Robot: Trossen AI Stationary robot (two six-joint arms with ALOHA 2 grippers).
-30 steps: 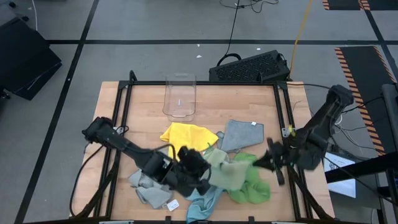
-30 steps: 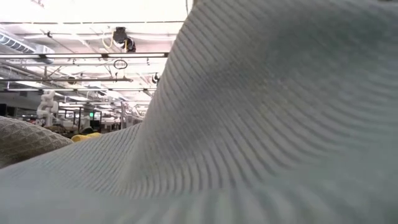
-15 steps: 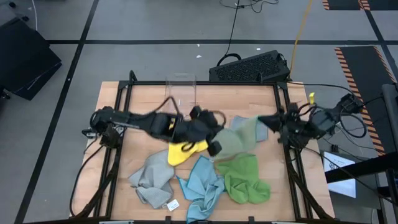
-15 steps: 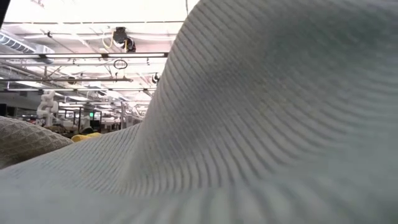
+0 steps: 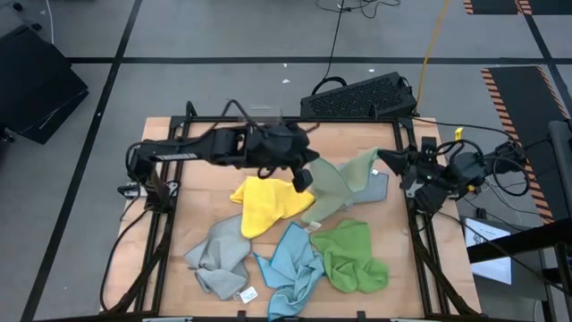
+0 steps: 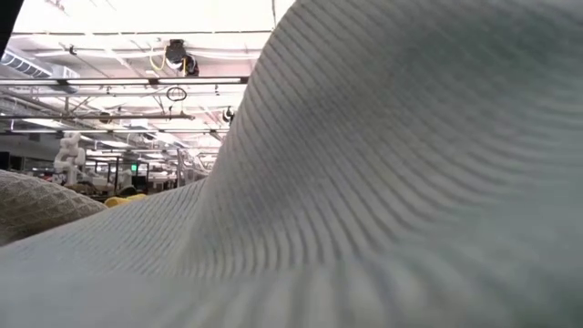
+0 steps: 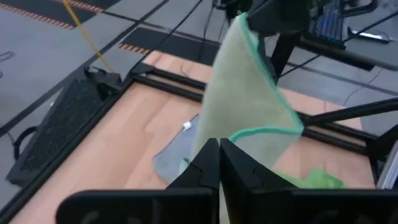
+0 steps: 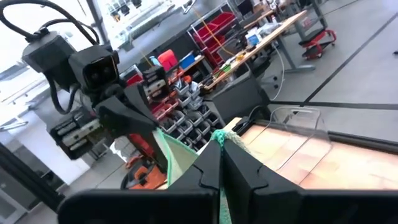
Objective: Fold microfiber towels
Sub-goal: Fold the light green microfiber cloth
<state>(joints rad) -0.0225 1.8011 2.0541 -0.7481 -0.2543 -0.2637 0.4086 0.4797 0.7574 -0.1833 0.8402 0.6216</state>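
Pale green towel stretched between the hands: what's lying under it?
Under the pale green towel, held up by the left hand and right hand, a grey towel pokes out; most of it is covered.

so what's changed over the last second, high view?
Both arms carried the pale green towel from the front pile toward the table's far side. It now hangs stretched between the left gripper and the right gripper, each shut on a corner. The yellow towel, light blue towel, bright green towel and grey towel stayed put.
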